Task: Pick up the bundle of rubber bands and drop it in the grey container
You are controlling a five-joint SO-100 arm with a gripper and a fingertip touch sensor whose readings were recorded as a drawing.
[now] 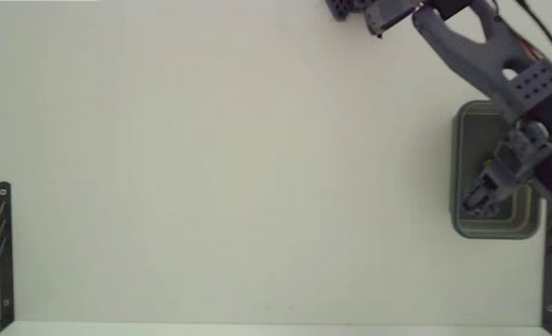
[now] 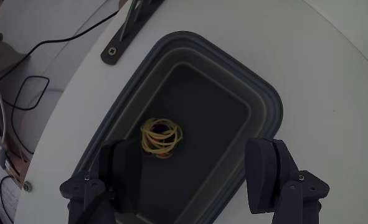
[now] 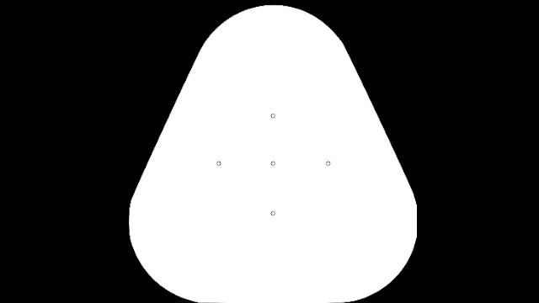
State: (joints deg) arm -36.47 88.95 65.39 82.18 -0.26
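Note:
In the wrist view the bundle of rubber bands (image 2: 162,137), mostly yellow with a little red, lies on the floor of the grey container (image 2: 268,102), free of the fingers. My gripper (image 2: 193,168) hangs over the bin, open, with one finger (image 2: 118,171) left of the bundle and the other (image 2: 268,174) wide to the right. In the fixed view the grey container (image 1: 462,168) sits at the right edge of the white table and my gripper (image 1: 481,201) points down into it; the arm hides the bundle there.
A black metal bracket (image 2: 131,28) is bolted near the table's edge just beyond the bin. More black brackets stand at the lower left (image 1: 0,252) and lower right (image 1: 548,271) in the fixed view. Cables (image 2: 28,93) lie off the table.

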